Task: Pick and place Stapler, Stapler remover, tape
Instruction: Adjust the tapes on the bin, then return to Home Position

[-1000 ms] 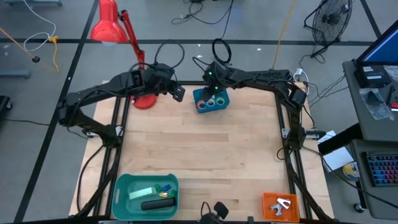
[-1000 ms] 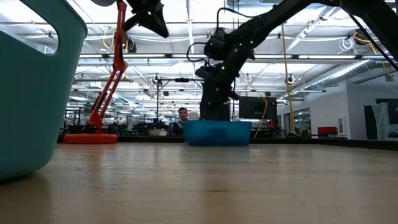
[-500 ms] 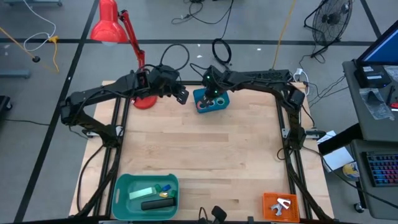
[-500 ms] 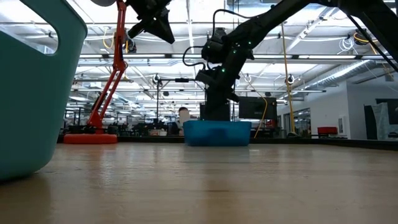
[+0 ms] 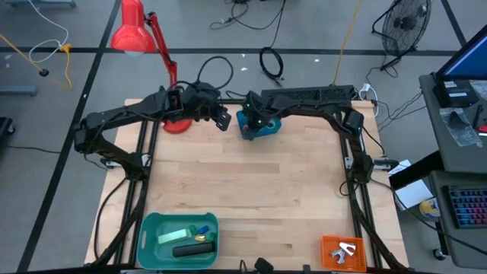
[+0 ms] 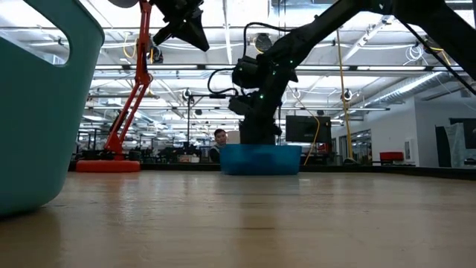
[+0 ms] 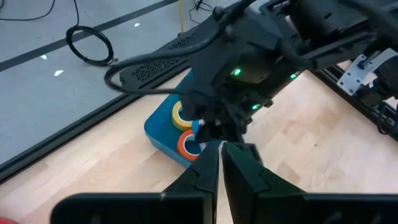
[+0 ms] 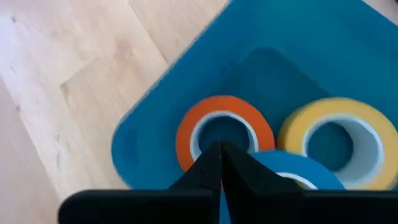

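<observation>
A blue bin (image 5: pixel 259 124) at the table's far middle holds tape rolls: orange (image 8: pixel 224 134), yellow (image 8: pixel 339 143) and blue (image 8: pixel 292 171), lying flat. My right gripper (image 8: pixel 221 155) is shut and reaches down into the bin, its tips over the spot where the orange and blue rolls meet. My left gripper (image 5: pixel 222 120) is slightly open with nothing in it, raised above the table just left of the bin. The black stapler (image 5: pixel 193 250) lies in a teal bin (image 5: pixel 152 228) at the near left. I cannot make out the stapler remover. My right gripper's shut fingertips (image 8: pixel 217 163) stand at the near rim of the orange roll (image 8: pixel 208 155), beside the blue roll. They come slanting down from above. Whether they touch either roll I cannot tell.
A red desk lamp's base (image 5: pixel 175 124) stands at the far left, close behind my left arm. The teal bin also holds a mint-green block (image 5: pixel 173 237) and small coloured pieces. An orange tray (image 5: pixel 344 252) with pale metal pieces sits at the near right.
My right gripper has sunk into the blue bin, shifting a little toward the table's near side. The bin and its rolls have stayed where they were.
</observation>
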`<state>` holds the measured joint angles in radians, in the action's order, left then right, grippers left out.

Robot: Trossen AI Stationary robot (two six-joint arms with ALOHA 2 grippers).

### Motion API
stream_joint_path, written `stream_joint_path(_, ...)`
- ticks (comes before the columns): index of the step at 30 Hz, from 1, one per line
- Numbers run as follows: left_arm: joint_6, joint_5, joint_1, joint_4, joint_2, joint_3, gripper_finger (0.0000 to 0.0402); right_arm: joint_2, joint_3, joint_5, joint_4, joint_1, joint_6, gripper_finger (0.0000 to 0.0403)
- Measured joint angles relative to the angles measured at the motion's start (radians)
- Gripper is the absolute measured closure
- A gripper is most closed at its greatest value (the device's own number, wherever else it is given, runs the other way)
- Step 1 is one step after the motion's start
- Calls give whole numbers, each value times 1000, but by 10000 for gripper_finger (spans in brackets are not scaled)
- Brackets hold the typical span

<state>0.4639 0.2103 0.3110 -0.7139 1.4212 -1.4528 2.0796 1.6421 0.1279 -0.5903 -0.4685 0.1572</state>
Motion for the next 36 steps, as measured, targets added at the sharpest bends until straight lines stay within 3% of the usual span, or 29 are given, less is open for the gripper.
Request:
stream_joint_path(15, -10, 0, -3, 10, 0, 0, 378, 0, 18, -99, -56, -4, -16, 403)
stream_joint_path(29, -11, 0, -6, 13, 0, -1, 378, -59, 18, -103, -68, -41, 14, 403)
stream_joint_path(36, -11, 0, -6, 30, 0, -1, 378, -78, 19, -101, -187, -71, 21, 403)
